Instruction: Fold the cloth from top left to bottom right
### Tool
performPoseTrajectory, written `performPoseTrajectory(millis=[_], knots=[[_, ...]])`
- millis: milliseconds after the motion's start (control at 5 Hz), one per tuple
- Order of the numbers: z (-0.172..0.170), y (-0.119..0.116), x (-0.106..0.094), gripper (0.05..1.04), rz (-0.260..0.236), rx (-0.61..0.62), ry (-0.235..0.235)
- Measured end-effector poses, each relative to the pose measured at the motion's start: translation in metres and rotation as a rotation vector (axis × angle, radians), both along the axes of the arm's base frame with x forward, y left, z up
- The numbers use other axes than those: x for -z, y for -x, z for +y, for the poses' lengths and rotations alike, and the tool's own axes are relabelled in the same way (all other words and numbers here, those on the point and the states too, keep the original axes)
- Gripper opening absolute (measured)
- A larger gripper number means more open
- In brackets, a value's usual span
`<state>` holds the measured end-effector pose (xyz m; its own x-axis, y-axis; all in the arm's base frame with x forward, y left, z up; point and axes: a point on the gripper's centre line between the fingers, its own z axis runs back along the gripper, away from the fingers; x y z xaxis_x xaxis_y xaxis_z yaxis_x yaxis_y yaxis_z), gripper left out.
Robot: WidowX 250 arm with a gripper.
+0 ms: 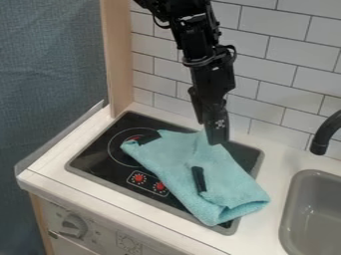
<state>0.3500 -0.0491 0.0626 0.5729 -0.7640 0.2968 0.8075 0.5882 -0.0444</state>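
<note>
The black gripper (218,132) hangs at the upper right part of the teal cloth (223,169), over the back of the stove. Its lower end meets the cloth, and raised cloth partly overlaps it. The cloth lies slanted across the stovetop, from the burner ring at the left to the front right corner. Its lower right end is folded over in a thick roll and reaches past the stove's edge onto the counter. A narrow black piece (198,179) shows on the middle of the cloth, and another dark piece (149,137) at its upper left edge. I cannot tell what either is.
Beneath the cloth is the black stovetop (96,158) with red knob marks. The grey sink (314,206) and black faucet (324,134) stand at the right. A wooden post (118,55) rises at the left, and the tiled wall (279,74) is behind.
</note>
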Motion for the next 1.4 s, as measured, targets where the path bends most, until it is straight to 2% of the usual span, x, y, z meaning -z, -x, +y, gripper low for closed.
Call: performPoseTrajectory(millis=[200, 400, 600, 800, 1000, 1200, 1400], knots=[[-0.001, 0.004, 0.010, 0.999, 0.034, -0.004, 0.000], [0.008, 0.003, 0.012, 0.999, 0.076, -0.064, 0.011], [0.047, -0.013, 0.018, 0.999, 0.090, -0.201, -0.001], [0.076, -0.032, 0.019, 0.999, 0.077, -0.297, -0.019], [0.106, -0.046, 0.029, 0.999, 0.083, -0.413, -0.052], [0.122, -0.051, 0.031, 0.999, 0.073, -0.473, -0.107], [0.130, -0.051, 0.048, 0.999, 0.132, -0.551, -0.148]])
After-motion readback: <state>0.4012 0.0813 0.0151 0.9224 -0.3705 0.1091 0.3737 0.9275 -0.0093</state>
